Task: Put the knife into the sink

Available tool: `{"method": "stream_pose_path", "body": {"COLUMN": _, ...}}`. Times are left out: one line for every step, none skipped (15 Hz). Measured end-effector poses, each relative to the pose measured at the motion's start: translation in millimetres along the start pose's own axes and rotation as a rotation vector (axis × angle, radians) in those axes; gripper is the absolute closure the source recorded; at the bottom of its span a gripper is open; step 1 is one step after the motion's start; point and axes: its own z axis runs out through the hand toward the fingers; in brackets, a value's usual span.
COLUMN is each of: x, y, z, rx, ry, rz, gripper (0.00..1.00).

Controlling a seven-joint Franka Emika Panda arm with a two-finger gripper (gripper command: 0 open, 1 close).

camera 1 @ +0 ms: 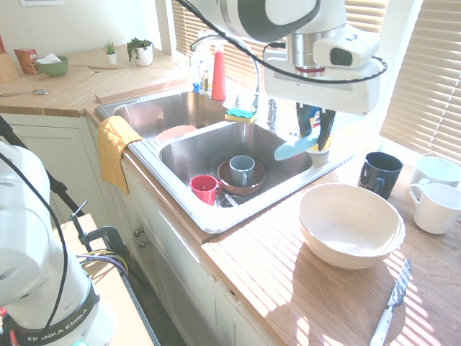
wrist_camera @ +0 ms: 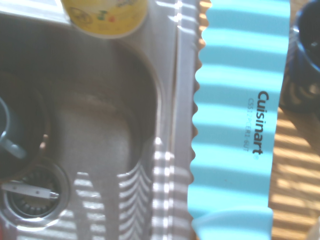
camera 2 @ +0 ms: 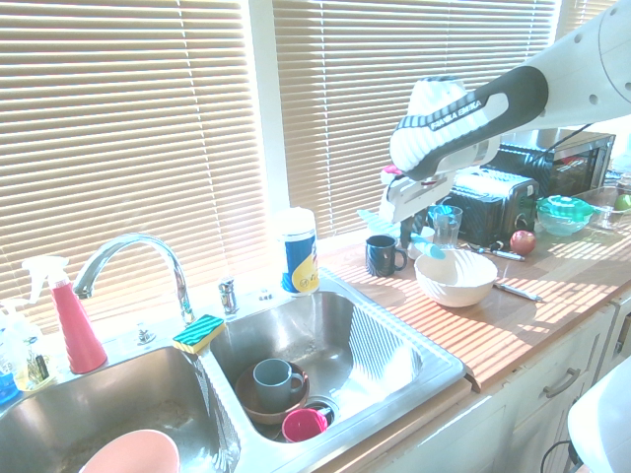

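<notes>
Gripper (camera 1: 315, 127) clenched on turquoise knife (camera 1: 294, 148) above sink edge (camera 1: 325, 170); released too soon, blade could strike rim, skid onto table (camera 1: 248, 268).

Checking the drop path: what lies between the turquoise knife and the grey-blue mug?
The sink's rim, then bare basin floor, between knife and mug; wrist view.

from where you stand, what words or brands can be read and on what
"Cuisinart" on the turquoise knife
A smaller line below it on the blade, too blurred to read surely
"FRANKA EMIKA" on the band of the robot's base
The print on the yellow-labelled tub is too small to read
</notes>
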Motion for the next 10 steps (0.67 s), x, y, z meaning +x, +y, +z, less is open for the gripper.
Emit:
{"method": "stream_pose_path", "body": {"x": -20.6, "y": -29.6, "z": 1.7, "rx": -0.001, "ry": -0.009, "rz": -0.031, "gripper": 1.0}}
{"method": "stream_pose_path", "body": {"x": -43.2, "y": -55.3, "z": 3.4, "rx": -0.005, "ry": -0.019, "rz": -0.057, "gripper": 1.0}}
{"method": "stream_pose_path", "body": {"x": -63.9, "y": -75.9, "z": 8.1, "rx": -0.01, "ry": -0.027, "rz": -0.076, "gripper": 1.0}}
{"method": "stream_pose_path", "body": {"x": -78.1, "y": -89.4, "z": 20.7, "rx": -0.014, "ry": -0.031, "rz": -0.088, "gripper": 1.0}}
{"method": "stream_pose_path", "body": {"x": -84.8, "y": -94.6, "z": 46.0, "rx": -0.016, "ry": -0.044, "rz": -0.099, "gripper": 1.0}}
{"method": "stream_pose_path", "body": {"x": -87.8, "y": -95.1, "z": 77.2, "rx": -0.022, "ry": -0.065, "rz": -0.108, "gripper": 1.0}}
{"method": "stream_pose_path", "body": {"x": -87.6, "y": -94.1, "z": 108.3, "rx": -0.026, "ry": -0.084, "rz": -0.11, "gripper": 1.0}}
{"method": "stream_pose_path", "body": {"x": -87.1, "y": -92.8, "z": 135.0, "rx": -0.032, "ry": -0.098, "rz": -0.117, "gripper": 1.0}}
{"method": "stream_pose_path", "body": {"x": -87.7, "y": -91.9, "z": 155.5, "rx": -0.037, "ry": -0.11, "rz": -0.122, "gripper": 1.0}}
{"method": "stream_pose_path", "body": {"x": -87.7, "y": -90.6, "z": 172.4, "rx": -0.041, "ry": -0.122, "rz": -0.123, "gripper": 1.0}}
